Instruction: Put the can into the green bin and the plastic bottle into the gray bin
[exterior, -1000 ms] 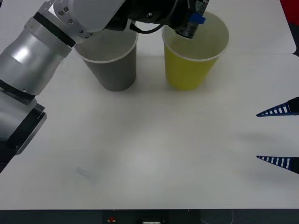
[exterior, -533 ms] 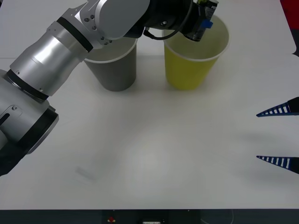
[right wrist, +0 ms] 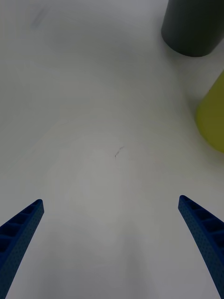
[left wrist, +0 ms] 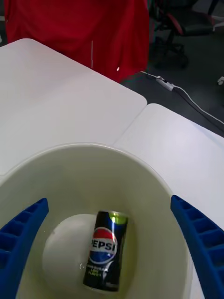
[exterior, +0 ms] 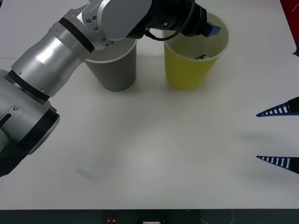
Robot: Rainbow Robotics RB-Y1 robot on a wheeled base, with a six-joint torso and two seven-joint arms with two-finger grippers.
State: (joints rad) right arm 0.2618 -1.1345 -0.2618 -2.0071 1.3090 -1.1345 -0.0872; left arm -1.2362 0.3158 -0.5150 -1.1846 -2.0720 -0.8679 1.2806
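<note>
The can (left wrist: 105, 250) has dropped from the left gripper (left wrist: 109, 243), now spread wide and empty above the green bin (exterior: 191, 70), and lies on its floor. No bottle in sight on the table; right gripper (exterior: 279, 135) open, idle at 3 o'clock.

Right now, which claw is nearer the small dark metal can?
Left. The left claw hangs open right above the small dark metal can inside the yellow-green cup-shaped bin; the right claw waits far off, open.

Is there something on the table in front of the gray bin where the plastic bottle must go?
Nothing visible stands on the table in front of the gray bin. However, the left arm reaches across above that bin, its open left gripper over the green bin.
</note>
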